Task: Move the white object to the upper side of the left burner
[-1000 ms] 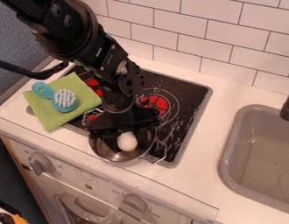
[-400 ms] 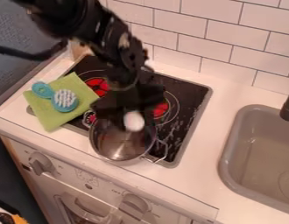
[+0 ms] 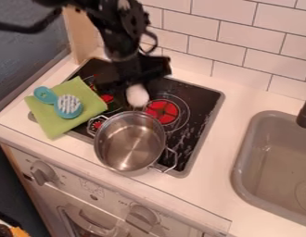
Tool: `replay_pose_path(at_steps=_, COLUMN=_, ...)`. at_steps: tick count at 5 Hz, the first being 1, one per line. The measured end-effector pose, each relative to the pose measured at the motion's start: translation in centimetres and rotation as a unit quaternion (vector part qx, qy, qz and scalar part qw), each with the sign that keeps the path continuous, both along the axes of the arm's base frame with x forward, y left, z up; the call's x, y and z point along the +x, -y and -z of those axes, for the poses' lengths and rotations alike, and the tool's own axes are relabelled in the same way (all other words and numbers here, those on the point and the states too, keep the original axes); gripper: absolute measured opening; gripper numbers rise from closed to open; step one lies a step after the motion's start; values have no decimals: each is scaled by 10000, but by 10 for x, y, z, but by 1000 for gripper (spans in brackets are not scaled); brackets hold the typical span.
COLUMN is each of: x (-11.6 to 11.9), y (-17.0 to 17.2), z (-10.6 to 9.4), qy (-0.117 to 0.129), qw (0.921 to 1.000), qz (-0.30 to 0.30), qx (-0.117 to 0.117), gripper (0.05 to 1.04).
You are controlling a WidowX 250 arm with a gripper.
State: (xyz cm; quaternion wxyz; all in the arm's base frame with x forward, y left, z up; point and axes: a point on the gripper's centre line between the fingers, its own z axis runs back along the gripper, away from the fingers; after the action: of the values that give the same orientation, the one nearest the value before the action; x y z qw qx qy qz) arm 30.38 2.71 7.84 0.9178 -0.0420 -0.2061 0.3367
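Hand point(image 3: 136, 88) holds 1 white object point(image 3: 137, 96) over the stovetop point(image 3: 200, 98), inside its edges, near the pot point(image 3: 129, 146).

Black arm point(image 3: 121, 41) aslant from the top edge, claw point(image 3: 136, 90) downward.

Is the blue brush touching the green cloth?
Touching. The camera view shows the blue brush lying on the green cloth, its head resting there and its handle end crossing the cloth's edge.
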Motion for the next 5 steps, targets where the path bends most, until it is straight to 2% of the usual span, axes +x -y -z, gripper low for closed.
replay_pose_path(at_steps=1, x=18, y=-19, z=-9, qy=173, qw=9997, qz=-144, qx=-28, gripper=617)
replay_pose_path(at_steps=2, x=47, y=-53, z=6, qy=184, qw=9989, qz=-400, qx=-160, gripper=617)
replay_pose_path(at_steps=4, x=69, y=-84, z=37, qy=-47, qw=9984, qz=-559, qx=26, gripper=617)
replay_pose_path(at_steps=5, x=77, y=-92, z=53, qy=-161, qw=9981, qz=-585, qx=39, gripper=617)
